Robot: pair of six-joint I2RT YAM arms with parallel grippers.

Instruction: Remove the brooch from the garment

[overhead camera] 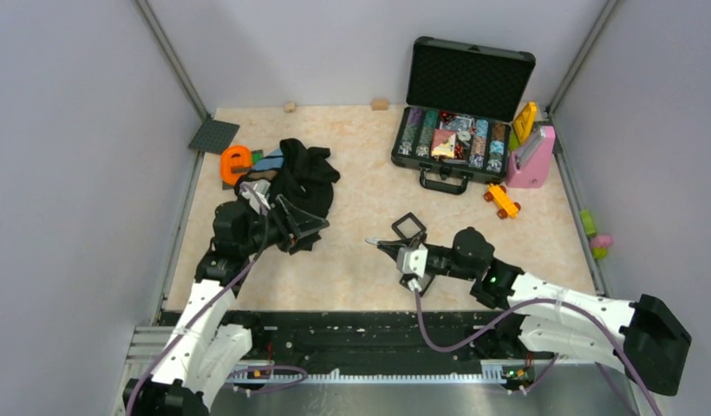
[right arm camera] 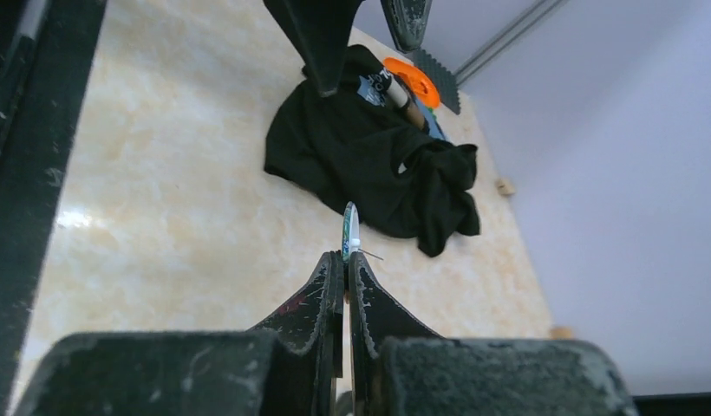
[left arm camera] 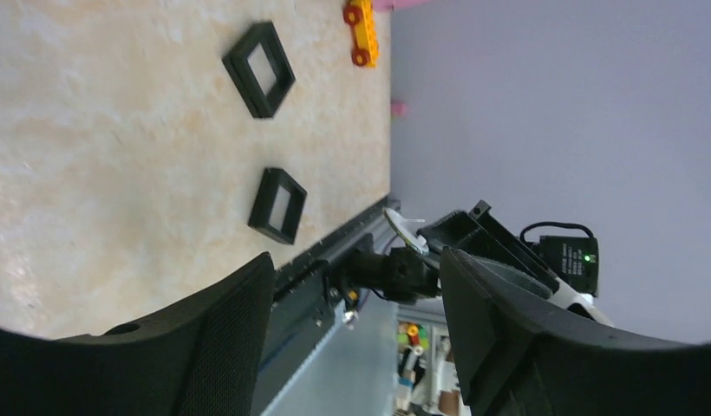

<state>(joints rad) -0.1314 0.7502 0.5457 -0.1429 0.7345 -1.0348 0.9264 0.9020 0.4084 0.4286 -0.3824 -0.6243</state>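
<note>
- Far left, a dark studded baseplate [overhead camera: 213, 135] lay at the table's back-left corner. An orange plastic piece [overhead camera: 236, 162] sat just beside it.
- Next along, the garment [overhead camera: 304, 178] was crumpled in a black heap on the tabletop [overhead camera: 352, 199]. Its back-left edge met the orange piece, and a bit of blue print showed there.
- Your left gripper [left arm camera: 356, 260] was at the garment's near edge, fingers spread wide and nothing between them. Through the gap, your wrist camera showed table and the other arm. Whether a finger touched the cloth, I could not tell.
- And there it was: the brooch [right arm camera: 348, 230], off the garment and well clear of it, over bare tabletop to the right of the heap. You saw it edge-on, a thin teal-and-white sliver with a fine pin showing at its side.
- Your right gripper [right arm camera: 346, 258] had it pinched at the very fingertips. The jaws were pressed tight on its lower rim and pointed left toward the garment.
- Two square black frames lay flat by that gripper. One frame [left arm camera: 245, 85] was toward the back, and the other frame [left arm camera: 263, 198] was nearer the front rail.
- Farther right at the back, an open black case [overhead camera: 469, 78] of poker chips stood with its lid up.
- A yellow-and-orange toy car [overhead camera: 502, 200] sat near the case's front right corner, with a pink block [overhead camera: 532, 160] just behind the car.
</note>
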